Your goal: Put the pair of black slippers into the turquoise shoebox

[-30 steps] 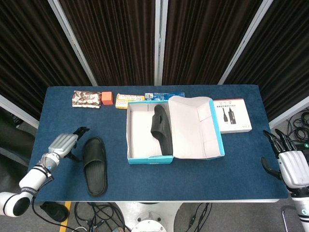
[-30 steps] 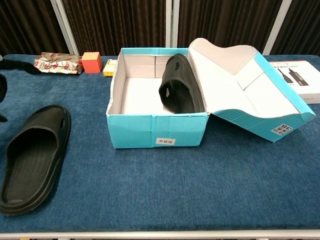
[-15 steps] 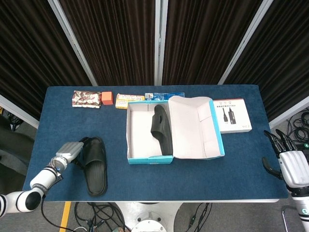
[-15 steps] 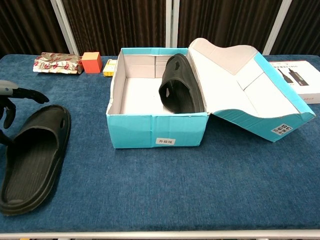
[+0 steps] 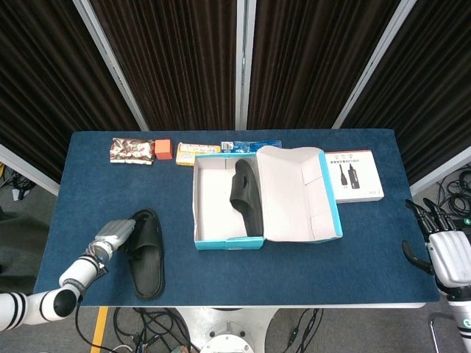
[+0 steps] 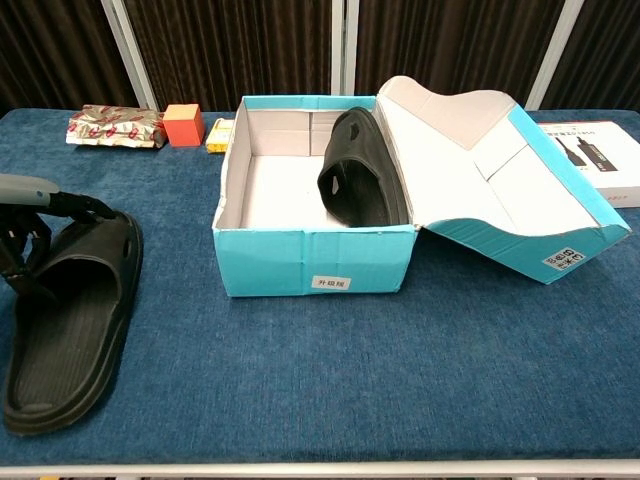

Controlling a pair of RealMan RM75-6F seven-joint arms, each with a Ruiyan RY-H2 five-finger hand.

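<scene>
One loose slipper [image 5: 147, 253] near the bench's [image 5: 294, 272] front-left corner, left hand [image 5: 118, 234] on its strap edge, grip not readable, right hand [image 5: 449, 254] open by the right edge; other slipper [image 5: 246, 195] already in the shoebox [image 5: 228, 241]; weak hold risks dropping short.

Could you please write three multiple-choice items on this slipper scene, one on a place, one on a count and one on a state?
1. Where is the slipper that is already packed?
A. propped against the right wall inside the turquoise shoebox
B. on the white carton
C. under the lid

2. How many black slippers lie outside the box?
A. none
B. one
C. two

3. What is the left hand doing?
A. hovering over the box
B. touching the strap end of the slipper on the table
C. holding the orange box

Answers: 1 A, it leans on edge inside the box; 2 B, only the one at the left; 3 B, its fingers lie on the strap.
</scene>
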